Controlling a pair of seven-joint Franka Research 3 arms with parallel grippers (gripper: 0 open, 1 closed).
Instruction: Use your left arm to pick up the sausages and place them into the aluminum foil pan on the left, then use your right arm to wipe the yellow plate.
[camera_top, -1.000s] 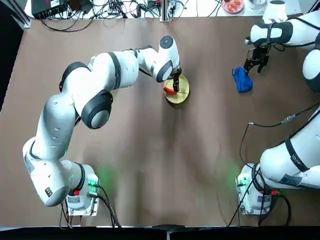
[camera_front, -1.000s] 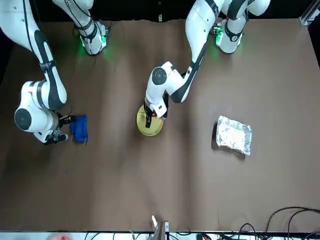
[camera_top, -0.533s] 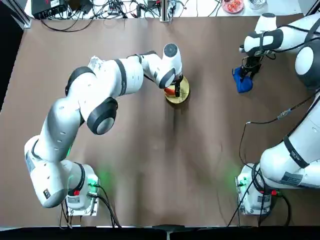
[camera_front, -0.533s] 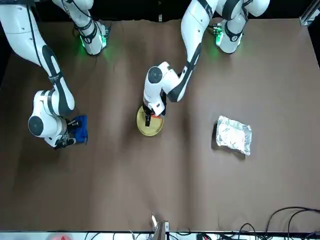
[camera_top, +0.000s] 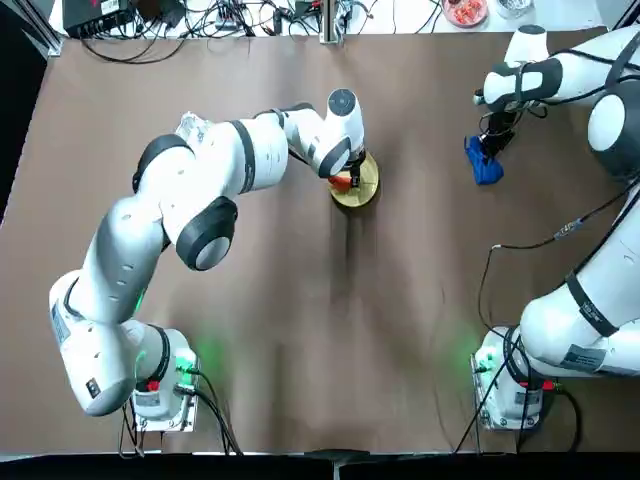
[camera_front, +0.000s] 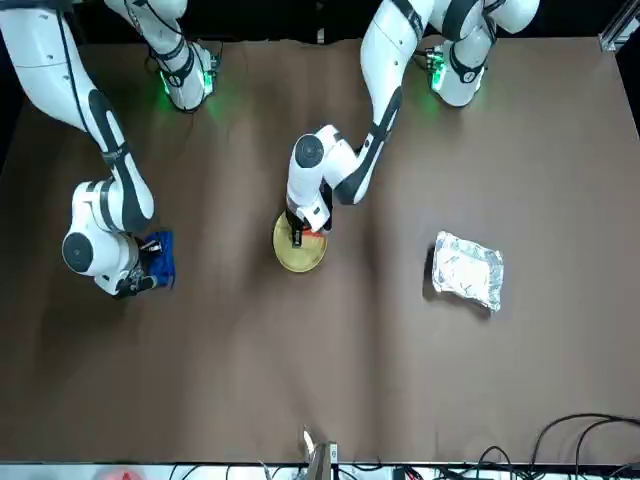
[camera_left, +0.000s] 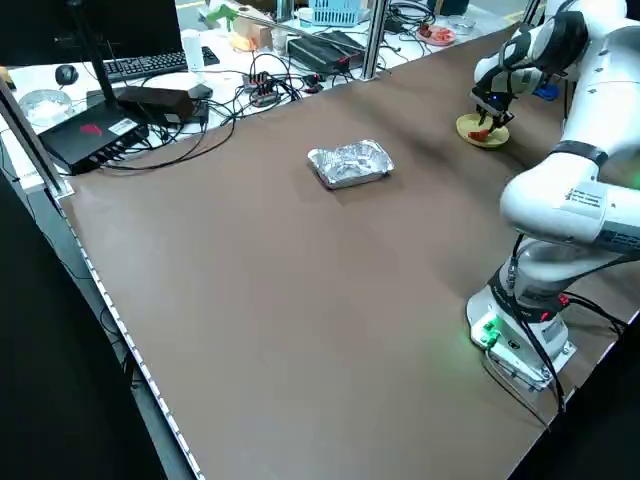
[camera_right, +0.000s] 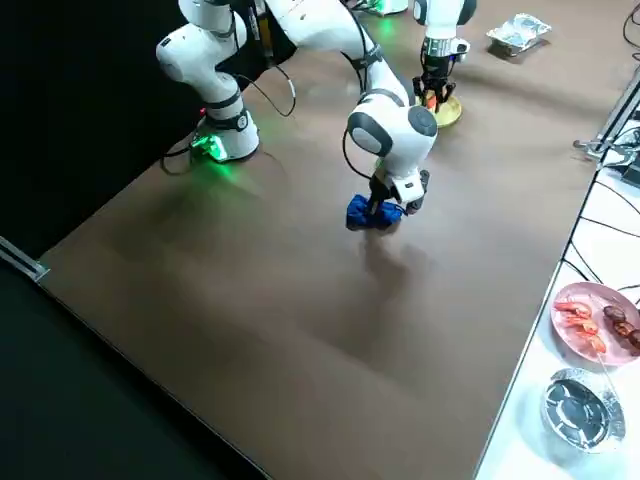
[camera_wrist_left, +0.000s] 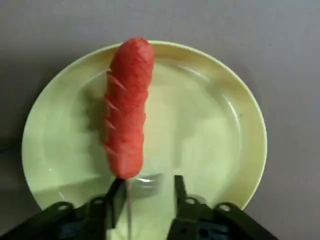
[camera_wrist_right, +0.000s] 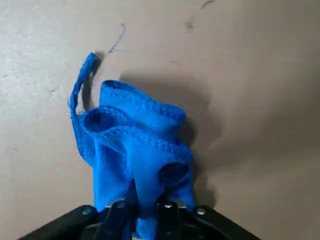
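The left gripper (camera_wrist_left: 150, 200) is at the yellow plate (camera_wrist_left: 210, 145), its two fingers apart, with a thin stick between them. The stick runs to the near end of the sausage (camera_wrist_left: 130, 105), a red piece with slanting cuts along one side, over the plate; whether it touches the plate is hard to say from this angle. The left arm (camera_top: 210, 170) reaches out from its base to the plate.

The right gripper (camera_wrist_right: 150, 215) is at the blue cloth (camera_wrist_right: 135, 145), its fingers close together with a fold of the cloth pinched between them. The cloth is bunched up, with a loop sticking out, and seems to be at the table surface. The right arm (camera_front: 110, 180) holds it on the robot's right side, well apart from the plate.

On the table (camera_front: 380, 360), the aluminum foil pan (camera_front: 468, 270) lies to the robot's left of the plate, well apart from it. Beyond the table's far edge, a pink plate (camera_right: 565, 345) holds more food pieces beside a clear bowl (camera_right: 580, 412).
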